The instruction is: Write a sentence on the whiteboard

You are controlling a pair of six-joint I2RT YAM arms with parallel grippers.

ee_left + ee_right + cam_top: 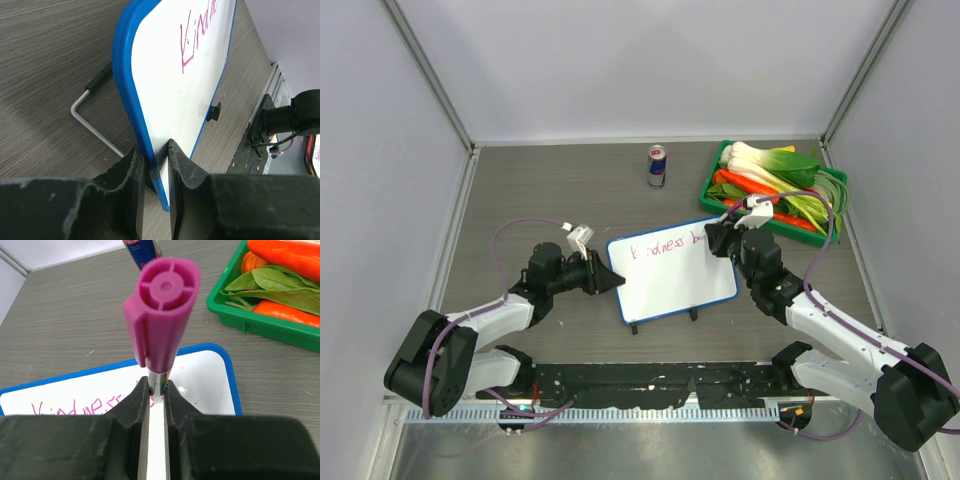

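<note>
Magenta handwriting, the sentence (665,248), reads "Kindness b" along the top of the whiteboard (672,285), which sits mid-bench in the top view. A drink can (658,166), its label too small to read, stands at twelve o'clock of it. A green tray (712,175) of vegetables is at one o'clock. The left claw (616,284) reaches in from nine o'clock and the right claw (718,238) from four o'clock, both arms stretched low over the bench (520,190).

In the left wrist view, the left claw (156,160) is clamped on the whiteboard's (170,90) blue rim. "Kin" shows above, and a bent wire leg (95,122) lies at nine o'clock.

In the right wrist view, the right claw (156,392) is squeezed tight on a magenta-capped marker (161,315), upright over the whiteboard (205,385).
</note>
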